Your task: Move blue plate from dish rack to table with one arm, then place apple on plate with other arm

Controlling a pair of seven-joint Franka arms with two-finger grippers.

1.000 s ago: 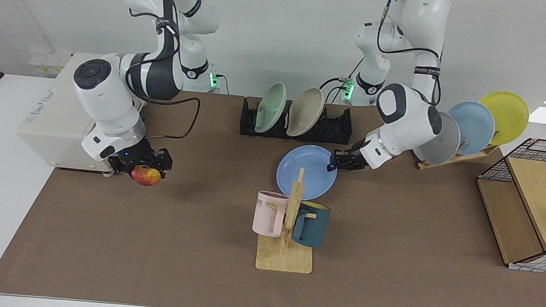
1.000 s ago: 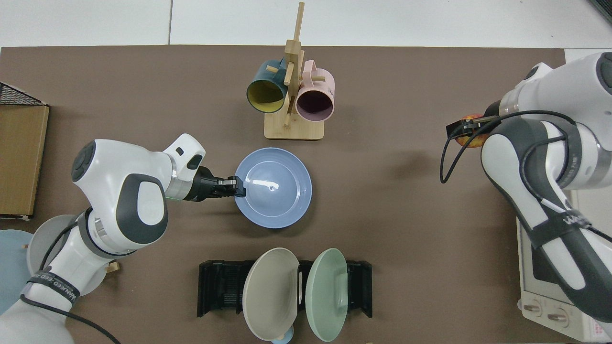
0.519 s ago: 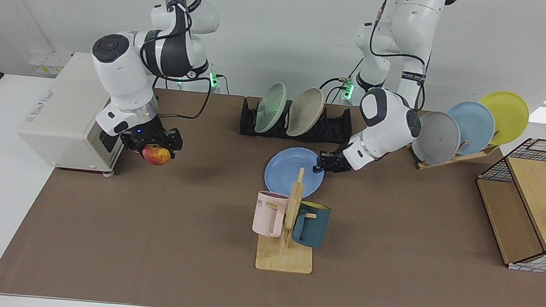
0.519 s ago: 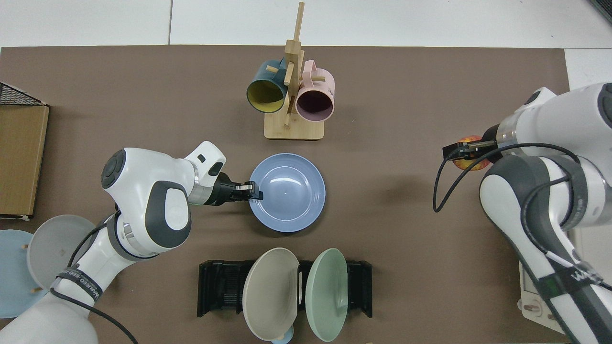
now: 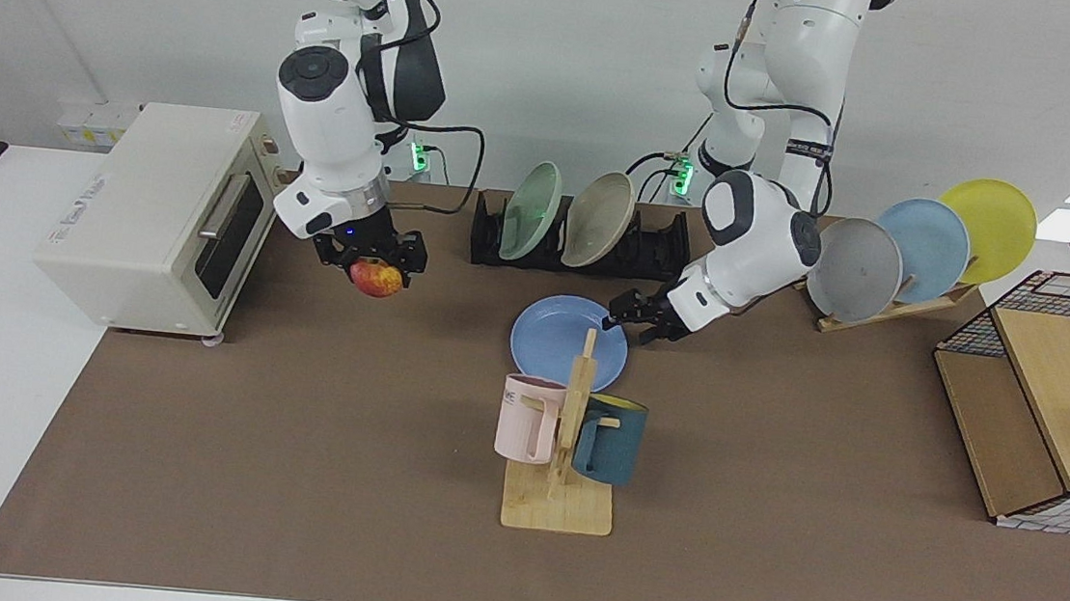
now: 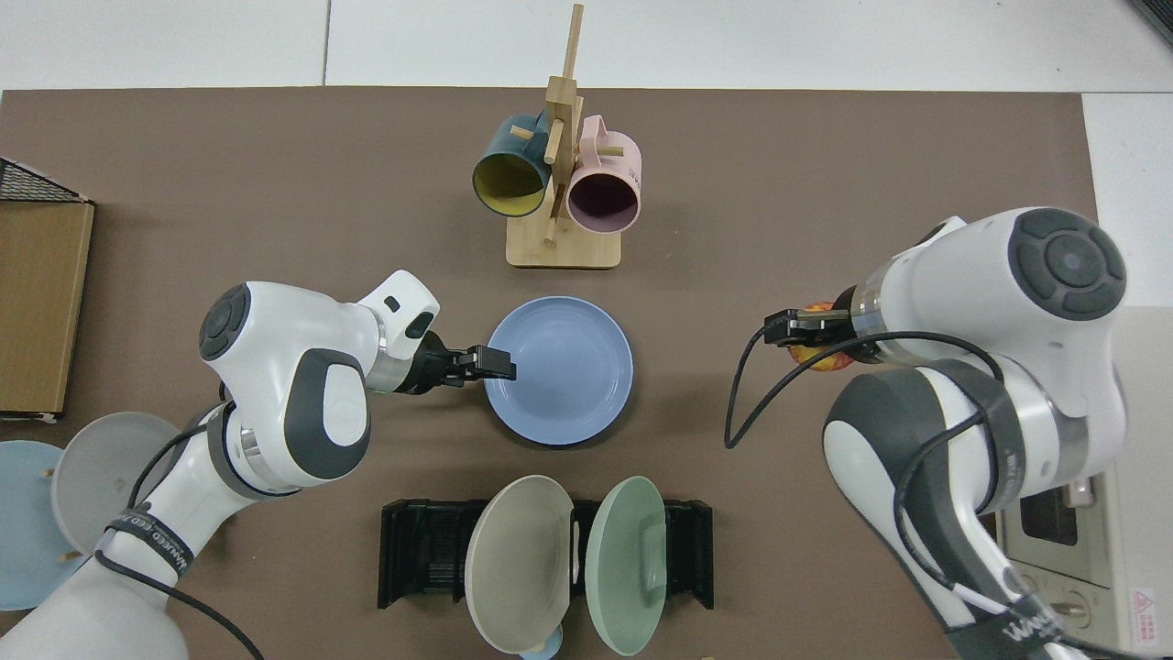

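Just beside the left gripper (image 5: pixel 627 320), spread wide, blue plate (image 5: pixel 556 341) flat on table (image 5: pixel 287 473), right gripper (image 5: pixel 374 262) clamping apple (image 5: pixel 376 278) aloft.

Blue plate (image 5: pixel 559 340) flat on table (image 5: pixel 768 515)

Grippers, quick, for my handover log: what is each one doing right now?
Left gripper: open, at the rim of the round periwinkle-blue plate lying on the brown mat.
Right gripper: shut on the small red-and-yellow apple, held above the mat.
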